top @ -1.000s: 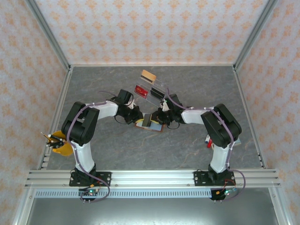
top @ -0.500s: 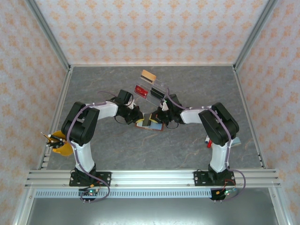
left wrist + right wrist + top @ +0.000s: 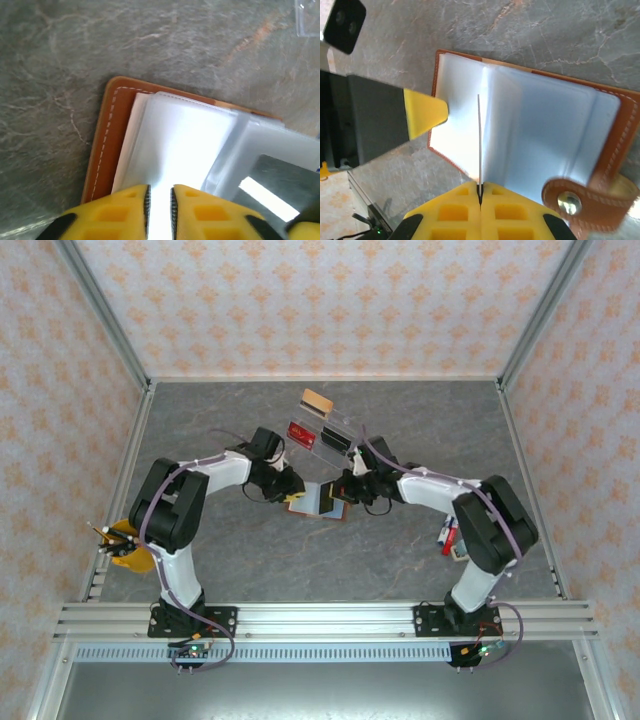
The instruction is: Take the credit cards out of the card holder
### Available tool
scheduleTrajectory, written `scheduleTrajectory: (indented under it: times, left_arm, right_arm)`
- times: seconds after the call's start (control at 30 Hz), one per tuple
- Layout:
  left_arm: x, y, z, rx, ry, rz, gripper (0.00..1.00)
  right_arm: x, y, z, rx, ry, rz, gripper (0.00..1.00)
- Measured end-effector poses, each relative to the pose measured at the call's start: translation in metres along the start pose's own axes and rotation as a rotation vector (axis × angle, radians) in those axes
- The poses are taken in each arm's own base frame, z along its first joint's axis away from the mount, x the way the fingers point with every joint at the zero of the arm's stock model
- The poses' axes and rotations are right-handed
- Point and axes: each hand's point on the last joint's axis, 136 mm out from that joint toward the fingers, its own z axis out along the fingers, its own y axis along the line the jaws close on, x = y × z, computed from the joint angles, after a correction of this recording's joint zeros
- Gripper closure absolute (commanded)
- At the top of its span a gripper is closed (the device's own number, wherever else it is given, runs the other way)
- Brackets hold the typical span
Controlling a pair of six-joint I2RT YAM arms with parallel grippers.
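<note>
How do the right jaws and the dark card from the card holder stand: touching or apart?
Touching. Right wrist view: the right gripper has its jaws shut on the dark card.

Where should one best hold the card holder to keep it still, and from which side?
Probably its stitched brown cover edge, from above, pressing down: the card holder lies open and flat, and that edge sticks out beside the clear sleeves.

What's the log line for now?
left gripper slightly open over card holder | right gripper shut on dark card | red card in clear plastic rack
</note>
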Motion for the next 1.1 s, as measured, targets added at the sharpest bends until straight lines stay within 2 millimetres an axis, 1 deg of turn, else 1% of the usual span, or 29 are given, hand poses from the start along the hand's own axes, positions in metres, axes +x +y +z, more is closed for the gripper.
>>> scheduleTrajectory:
  times: [0.1, 0.23, 0.3, 0.37, 0.43, 0.5, 0.6, 0.67, 0.77, 0.9, 1.1]
  left_arm:
    - [-0.002, -0.008, -0.017, -0.008, -0.034, 0.027, 0.47]
    - [-0.005, -0.02, -0.051, -0.034, -0.114, 0.082, 0.33]
    - [-0.007, -0.022, -0.068, -0.058, -0.159, 0.103, 0.28]
    - [-0.009, -0.019, -0.084, -0.093, -0.201, 0.119, 0.21]
    - [-0.01, -0.012, -0.098, -0.133, -0.235, 0.13, 0.14]
    - [-0.012, -0.005, -0.111, -0.177, -0.272, 0.138, 0.07]
    - [-0.013, 0.005, -0.131, -0.244, -0.327, 0.152, 0.0]
    - [-0.012, 0.008, -0.143, -0.274, -0.359, 0.16, 0.0]
    - [-0.011, 0.009, -0.159, -0.297, -0.403, 0.174, 0.0]
    - [-0.007, 0.01, -0.174, -0.32, -0.441, 0.175, 0.0]
    - [-0.002, 0.015, -0.181, -0.346, -0.446, 0.171, 0.0]
  right_arm:
    - [-0.006, 0.01, -0.024, 0.038, -0.047, -0.089, 1.0]
    - [-0.036, 0.037, -0.069, 0.1, -0.19, -0.252, 1.0]
    - [-0.053, 0.053, -0.09, 0.122, -0.264, -0.333, 1.0]
    - [-0.067, 0.067, -0.107, 0.146, -0.325, -0.411, 1.0]
    - [-0.077, 0.075, -0.117, 0.171, -0.359, -0.476, 1.0]
    - [-0.083, 0.079, -0.121, 0.194, -0.369, -0.531, 1.0]
    - [-0.094, 0.084, -0.122, 0.228, -0.366, -0.617, 1.0]
    - [-0.102, 0.087, -0.118, 0.249, -0.353, -0.673, 1.0]
    - [-0.114, 0.088, -0.106, 0.281, -0.315, -0.756, 1.0]
    - [-0.129, 0.086, -0.081, 0.311, -0.243, -0.859, 1.0]
    - [-0.141, 0.072, -0.044, 0.339, -0.139, -0.959, 1.0]
